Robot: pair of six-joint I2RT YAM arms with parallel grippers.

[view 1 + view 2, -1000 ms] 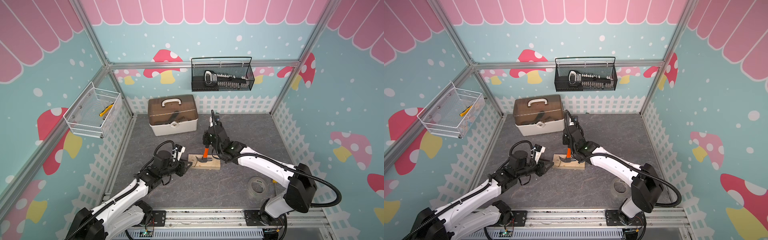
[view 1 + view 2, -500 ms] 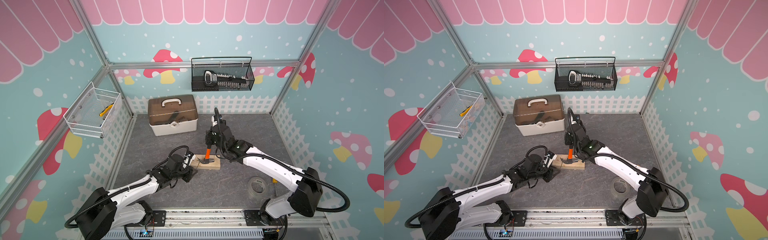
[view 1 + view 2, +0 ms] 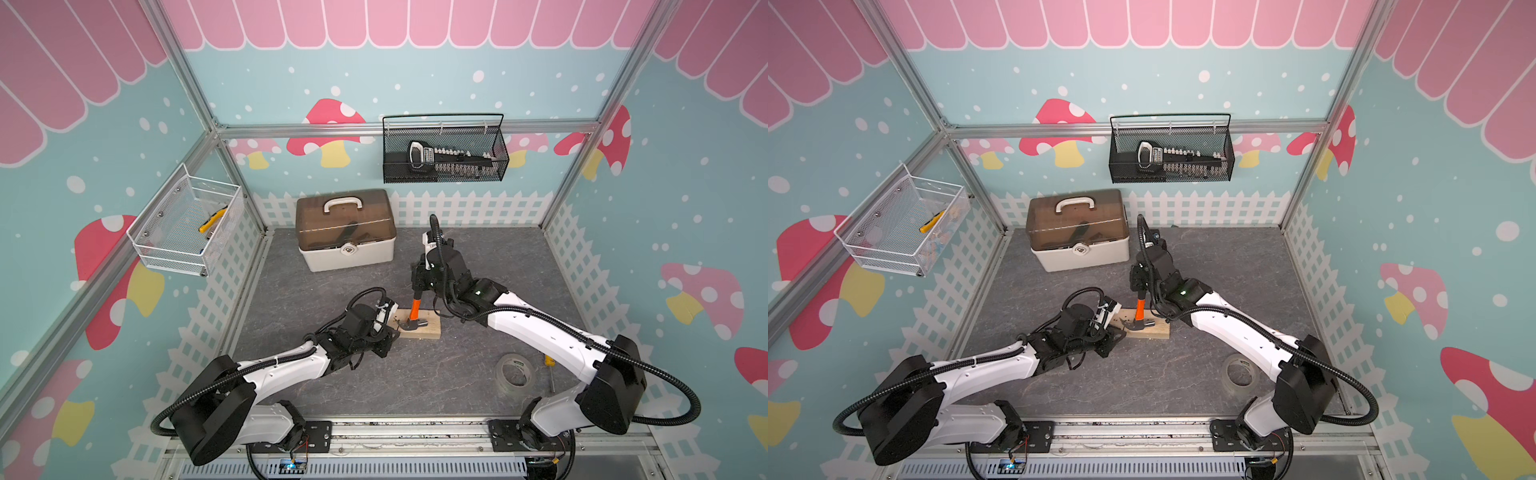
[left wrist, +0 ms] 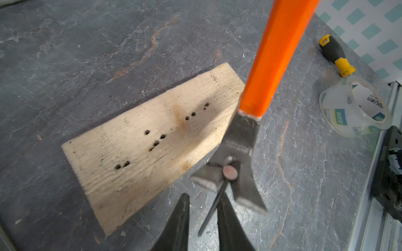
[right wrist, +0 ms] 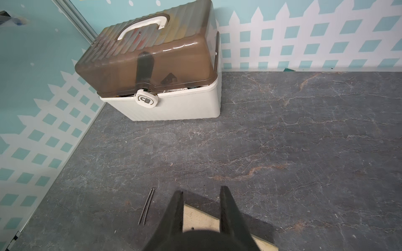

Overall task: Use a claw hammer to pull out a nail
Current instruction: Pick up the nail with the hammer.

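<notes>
Left wrist view gives the closest look at the hammer (image 4: 276, 56). A bright orange shaft section runs down into a dull silver steel head (image 4: 239, 134), which splits into a two-pronged claw (image 4: 250, 191) with pale, worn edges. A nail (image 4: 230, 172) with a round, reddish flat top sits in the claw's notch. Its thin dark shank slants clear of the wood into the gap of the left end effector (image 4: 205, 217). Those fingers (image 4: 180, 219) stand apart, wider than the shank, so they are released rather than pinching. Whether the shank touches one finger cannot be told.

In both top views the hammer stands nearly upright, head down over the middle of the board (image 3: 432, 332), mid-desk (image 3: 415, 386). The right end effector (image 3: 419, 284) is clenched on the black shaft just above the orange part.

The left wrist view's edge cuts the shaft off, so the black part shows only from above. In the top views the left wrist covers the board's left tip, and the claw and nail are too small to make out. The claw is slightly blurred in the close view. In the right wrist view the hammer is unrecognisable: a dark rounded mass fills the space at the finger bases and hides most of the board. Two loose nails (image 5: 146, 206) lie on the desk just beside the board.
</notes>
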